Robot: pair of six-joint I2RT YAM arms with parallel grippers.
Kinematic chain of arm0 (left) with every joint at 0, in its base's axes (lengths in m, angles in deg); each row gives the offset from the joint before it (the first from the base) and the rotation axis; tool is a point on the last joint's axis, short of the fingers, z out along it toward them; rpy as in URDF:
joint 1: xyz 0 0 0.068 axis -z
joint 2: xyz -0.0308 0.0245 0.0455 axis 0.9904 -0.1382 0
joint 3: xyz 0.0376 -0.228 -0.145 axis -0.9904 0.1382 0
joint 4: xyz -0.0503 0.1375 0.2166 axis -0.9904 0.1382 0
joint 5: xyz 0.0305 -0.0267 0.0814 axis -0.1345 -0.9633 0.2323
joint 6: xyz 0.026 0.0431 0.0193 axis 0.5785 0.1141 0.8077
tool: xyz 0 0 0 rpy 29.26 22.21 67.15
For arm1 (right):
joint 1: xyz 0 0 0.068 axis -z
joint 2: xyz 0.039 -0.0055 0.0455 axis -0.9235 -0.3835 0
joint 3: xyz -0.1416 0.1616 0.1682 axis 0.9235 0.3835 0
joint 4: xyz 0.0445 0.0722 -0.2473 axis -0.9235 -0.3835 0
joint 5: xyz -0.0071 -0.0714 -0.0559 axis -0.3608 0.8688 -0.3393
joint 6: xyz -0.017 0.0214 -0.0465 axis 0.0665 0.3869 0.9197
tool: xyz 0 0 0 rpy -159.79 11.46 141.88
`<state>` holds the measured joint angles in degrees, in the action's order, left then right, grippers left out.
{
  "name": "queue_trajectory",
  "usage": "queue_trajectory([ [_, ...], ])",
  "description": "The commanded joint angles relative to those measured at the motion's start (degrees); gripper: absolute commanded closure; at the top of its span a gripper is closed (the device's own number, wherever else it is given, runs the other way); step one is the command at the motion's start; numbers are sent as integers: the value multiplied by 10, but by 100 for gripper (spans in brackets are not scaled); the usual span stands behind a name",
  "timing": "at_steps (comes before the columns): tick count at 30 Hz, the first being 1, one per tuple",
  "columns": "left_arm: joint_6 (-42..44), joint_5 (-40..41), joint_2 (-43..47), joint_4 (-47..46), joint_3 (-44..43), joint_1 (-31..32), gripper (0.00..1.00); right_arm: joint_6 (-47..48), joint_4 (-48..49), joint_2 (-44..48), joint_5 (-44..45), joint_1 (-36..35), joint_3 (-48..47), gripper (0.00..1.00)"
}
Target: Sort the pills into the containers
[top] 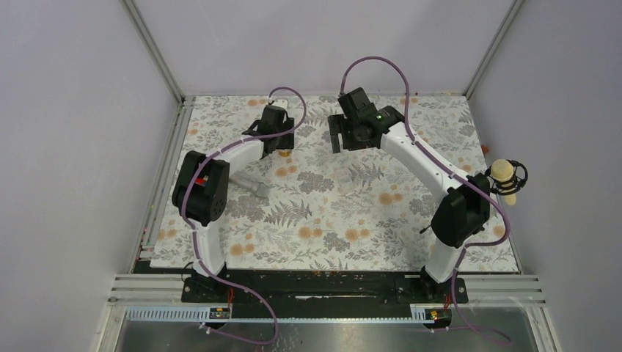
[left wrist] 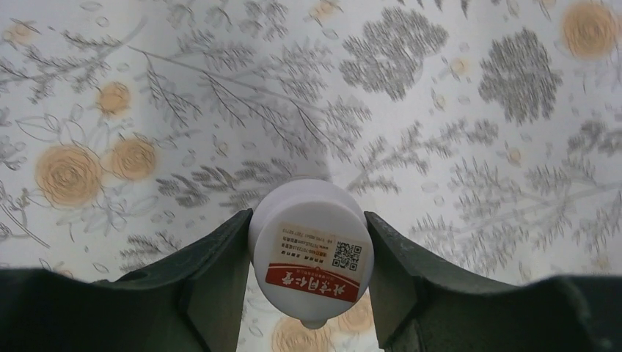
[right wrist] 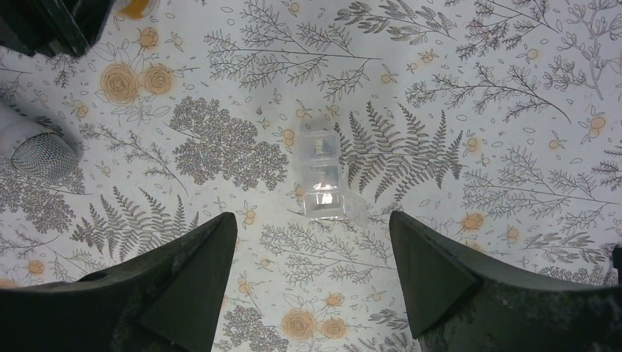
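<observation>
**Jaws: left clamped on bottle, right spread wide over pill box**

Jaws of the left gripper [left wrist: 308, 227] are drawn in to approx. the width of the white cap [left wrist: 308, 209]. Both fingers [left wrist: 220, 271] are pressed against opposite sides of the bottle [left wrist: 311, 275]. The cap's label, w/ a red band and a QR code, is seen at a slant from above, so the bottle is taken to be upright. Whether its base rests on the flowered cloth [left wrist: 477, 88] or is lifted off it cannot be told.

Jaws of the right gripper [right wrist: 312, 220] are spread wide; nothing is held or touched btwn them.

The bottle is found at the far side of the table, left of centre. The pill box, clear plastic with a row of compartments and a lid open, lies on the cloth near the centre, well apart from the bottle and just ahead of the open right fingers.

Judged from this, the bottle is pinched at the cap so it can be moved. The right gripper is poised open and held above the pill box.

No pills can be made out. A grey mesh-headed microphone [right wrist: 40, 154] lies at the left, not part of the job.
</observation>
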<state>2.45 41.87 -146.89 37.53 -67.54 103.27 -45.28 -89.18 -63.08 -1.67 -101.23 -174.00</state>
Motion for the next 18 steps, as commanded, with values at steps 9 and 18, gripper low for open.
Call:
queue_trajectory([
  [9,32,-63,187,14,198,103,74,-32,9,50,-24,5,47,17],
  [18,-8,-25,265,-22,284,128,27,-60,42,79,-65,5,106,17],
])
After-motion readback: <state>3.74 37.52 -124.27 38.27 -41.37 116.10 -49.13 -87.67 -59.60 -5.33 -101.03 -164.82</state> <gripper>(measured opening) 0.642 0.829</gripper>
